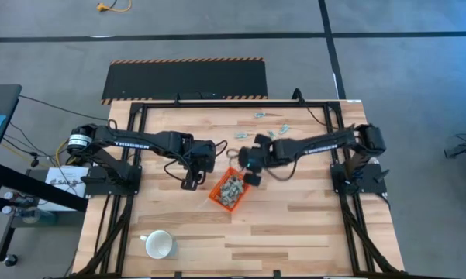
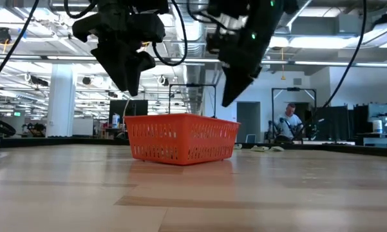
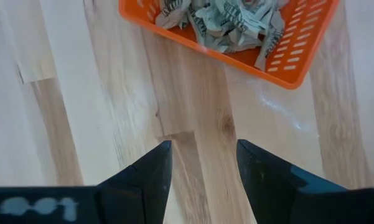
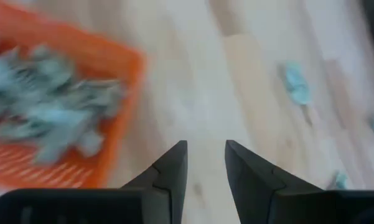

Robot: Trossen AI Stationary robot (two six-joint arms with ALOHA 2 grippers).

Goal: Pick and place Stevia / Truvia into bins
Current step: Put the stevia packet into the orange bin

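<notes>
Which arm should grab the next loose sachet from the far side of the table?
Right. The right gripper hangs empty, jaws apart, nearer the loose sachets. The left gripper waits beside the orange bin.

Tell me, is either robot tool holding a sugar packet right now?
No. The left tool is open over bare table, and the right tool shows an empty gap beside the orange basket. The packets lie piled in it.

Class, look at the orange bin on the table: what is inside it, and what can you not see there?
The orange bin holds a heap of pale green and white sachets. The heap covers most of the floor, so lower sachets and their count are hidden.
</notes>
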